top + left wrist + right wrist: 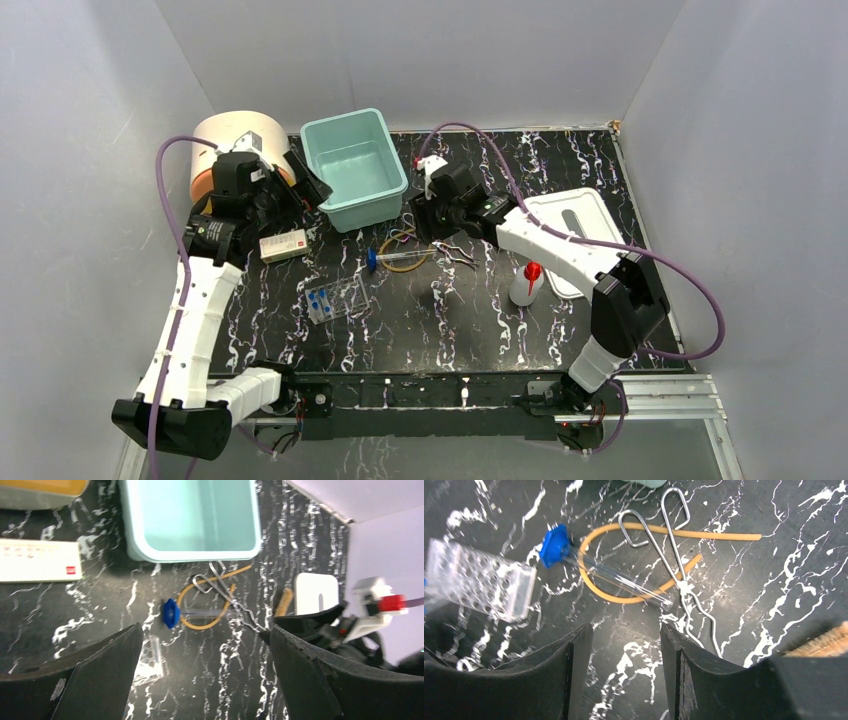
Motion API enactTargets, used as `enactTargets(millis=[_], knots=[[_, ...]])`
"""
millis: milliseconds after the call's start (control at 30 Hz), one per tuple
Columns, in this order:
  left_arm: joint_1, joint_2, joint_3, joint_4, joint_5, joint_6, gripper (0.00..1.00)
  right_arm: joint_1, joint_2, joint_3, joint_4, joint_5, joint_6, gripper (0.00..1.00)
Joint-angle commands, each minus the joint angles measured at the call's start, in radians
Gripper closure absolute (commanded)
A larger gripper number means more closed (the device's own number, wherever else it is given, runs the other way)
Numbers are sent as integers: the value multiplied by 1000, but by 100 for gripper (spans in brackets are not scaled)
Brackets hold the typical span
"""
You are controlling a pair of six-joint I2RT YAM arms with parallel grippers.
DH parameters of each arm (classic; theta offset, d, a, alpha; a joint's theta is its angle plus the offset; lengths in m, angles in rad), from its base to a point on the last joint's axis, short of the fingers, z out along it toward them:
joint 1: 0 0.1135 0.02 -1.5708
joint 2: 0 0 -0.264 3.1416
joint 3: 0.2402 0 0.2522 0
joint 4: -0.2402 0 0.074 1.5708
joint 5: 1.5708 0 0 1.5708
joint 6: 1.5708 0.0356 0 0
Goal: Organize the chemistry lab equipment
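A clear measuring cylinder with a blue end lies across an amber tubing loop, with metal tongs over the loop's right side. My right gripper hovers just short of them, open and empty. A clear rack lies to their left; in the top view it holds blue-capped vials. The red-nozzled white squeeze bottle stands right of centre. My left gripper is raised beside the teal bin's left wall, wide open with nothing in it, looking down on the measuring cylinder and tongs.
A teal bin sits at the back centre with a cream-and-orange drum to its left. A white box lies near the left arm. A white tray lies under the right arm. Orange bristles show at the right.
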Motion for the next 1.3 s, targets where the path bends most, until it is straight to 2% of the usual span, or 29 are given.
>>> enactTargets(millis=[0, 233, 467, 667, 900, 1067, 1267], knots=[[3, -22, 8, 111, 119, -37, 2, 10, 31, 10, -47, -45, -212, 39], [3, -8, 19, 150, 148, -134, 2, 6, 184, 51, 19, -132, -364, 40], [3, 24, 79, 92, 121, -133, 2, 6, 275, 57, 152, -150, -454, 40], [3, 50, 103, 55, 116, -130, 2, 8, 277, 75, 167, -107, -488, 40], [3, 90, 141, 7, 76, -111, 2, 8, 290, -16, 237, -252, -562, 40], [3, 103, 149, -7, 68, -102, 2, 8, 255, -98, 346, -343, -615, 40], [3, 105, 137, -17, 61, -100, 2, 8, 281, -69, 279, -369, -642, 41]])
